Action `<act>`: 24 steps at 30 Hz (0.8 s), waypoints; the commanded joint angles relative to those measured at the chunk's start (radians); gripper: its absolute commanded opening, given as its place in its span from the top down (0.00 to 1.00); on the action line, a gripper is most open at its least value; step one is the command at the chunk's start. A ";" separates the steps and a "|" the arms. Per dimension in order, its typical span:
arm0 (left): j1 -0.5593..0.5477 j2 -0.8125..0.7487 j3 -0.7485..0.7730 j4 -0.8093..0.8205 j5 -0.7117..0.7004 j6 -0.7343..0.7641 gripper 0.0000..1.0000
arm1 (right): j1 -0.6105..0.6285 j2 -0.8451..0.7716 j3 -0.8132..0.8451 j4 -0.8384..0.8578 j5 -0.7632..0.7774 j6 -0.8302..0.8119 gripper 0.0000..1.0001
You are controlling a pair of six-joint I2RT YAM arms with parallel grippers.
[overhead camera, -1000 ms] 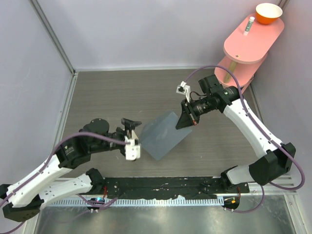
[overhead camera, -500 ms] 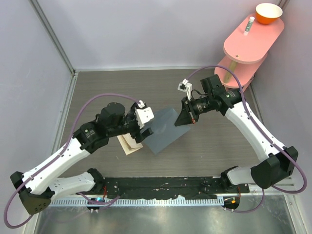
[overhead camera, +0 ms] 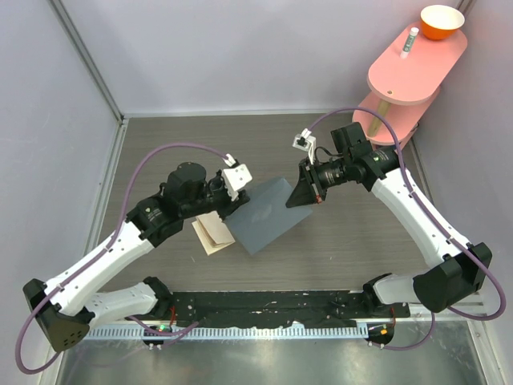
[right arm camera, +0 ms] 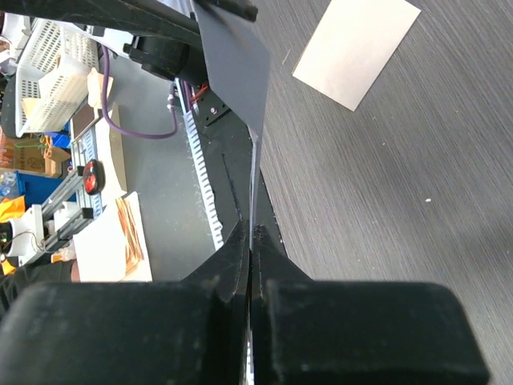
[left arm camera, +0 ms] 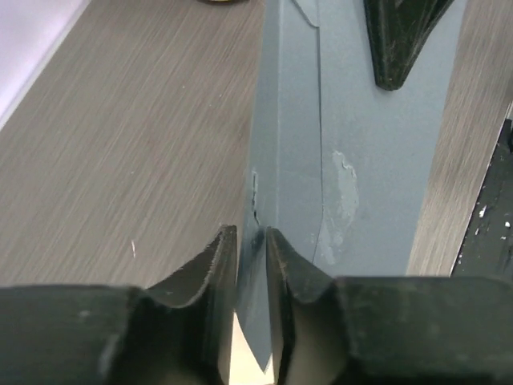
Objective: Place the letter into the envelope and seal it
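Left jaws: clamped on the left edge of the envelope (overhead camera: 268, 215), one finger (left arm camera: 216, 261) on each face of the paper.
Right jaws: pressed together on the envelope's far right corner, with only the thin sheet between them.
Envelope: slate blue-grey, held between my two arms over the middle of the counter (overhead camera: 176, 144). I cannot tell whether its near corner touches the wood.
Tan sheet (overhead camera: 212, 237): flat on the counter, just beside the envelope's left side, below my left wrist.
Shelf (overhead camera: 417, 60): pink, at the far right, with an orange bowl (overhead camera: 442, 21) on top.
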State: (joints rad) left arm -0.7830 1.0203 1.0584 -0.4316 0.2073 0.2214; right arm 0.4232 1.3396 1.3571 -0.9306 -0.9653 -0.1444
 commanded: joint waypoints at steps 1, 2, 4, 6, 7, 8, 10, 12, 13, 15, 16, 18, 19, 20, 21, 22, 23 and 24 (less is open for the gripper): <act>0.005 0.006 -0.006 0.070 0.140 0.009 0.88 | 0.002 -0.005 0.004 0.082 -0.059 0.057 0.99; 0.007 0.018 -0.006 0.065 0.147 0.007 0.92 | 0.003 -0.007 0.004 0.105 -0.070 0.084 0.99; 0.007 0.034 -0.003 0.050 0.176 0.004 0.96 | 0.003 -0.008 0.004 0.127 -0.084 0.107 0.99; 0.007 0.058 -0.008 0.050 0.196 -0.001 0.97 | 0.003 -0.013 -0.004 0.170 -0.116 0.143 0.99; 0.007 0.069 -0.003 0.050 0.196 -0.004 0.98 | 0.003 -0.019 -0.009 0.186 -0.125 0.157 0.99; 0.007 0.081 0.000 0.050 0.192 -0.008 0.98 | 0.003 -0.022 -0.018 0.217 -0.141 0.187 0.99; 0.007 0.115 0.014 0.045 0.196 -0.008 0.99 | 0.003 -0.029 -0.026 0.243 -0.154 0.203 0.99; 0.007 0.138 0.023 0.051 0.198 -0.008 0.99 | 0.005 -0.031 -0.029 0.256 -0.177 0.209 0.99; 0.007 0.144 0.031 0.053 0.201 -0.005 0.99 | 0.005 -0.033 -0.032 0.262 -0.184 0.213 0.99; 0.008 0.159 0.038 0.053 0.222 -0.007 1.00 | 0.005 -0.036 -0.033 0.271 -0.200 0.216 0.99; 0.008 0.164 0.043 0.051 0.233 -0.005 1.00 | 0.005 -0.037 -0.035 0.274 -0.204 0.215 0.99; 0.008 0.173 0.051 0.048 0.257 -0.004 1.00 | 0.005 -0.043 -0.038 0.276 -0.202 0.207 0.99; 0.007 0.182 0.055 0.045 0.261 -0.001 1.00 | 0.003 -0.045 -0.039 0.277 -0.191 0.204 0.99; 0.010 0.187 0.058 0.042 0.259 -0.016 1.00 | 0.003 -0.043 -0.044 0.274 -0.185 0.200 0.99; 0.034 0.192 0.070 0.036 0.264 -0.030 0.99 | 0.002 -0.043 -0.047 0.274 -0.175 0.197 0.99; 0.057 0.199 0.077 0.030 0.308 -0.043 0.98 | 0.000 -0.040 -0.050 0.273 -0.146 0.186 0.99; 0.115 0.213 0.089 0.010 0.332 -0.075 0.96 | -0.006 -0.040 -0.058 0.271 -0.129 0.180 0.99; 0.145 0.224 0.115 -0.001 0.357 -0.088 0.91 | -0.011 -0.036 -0.062 0.271 -0.107 0.174 0.99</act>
State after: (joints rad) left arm -0.7364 1.2091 1.0977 -0.4015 0.4549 0.2062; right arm 0.4225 1.3392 1.3045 -0.7269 -1.0939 0.0525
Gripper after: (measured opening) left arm 0.033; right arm 0.037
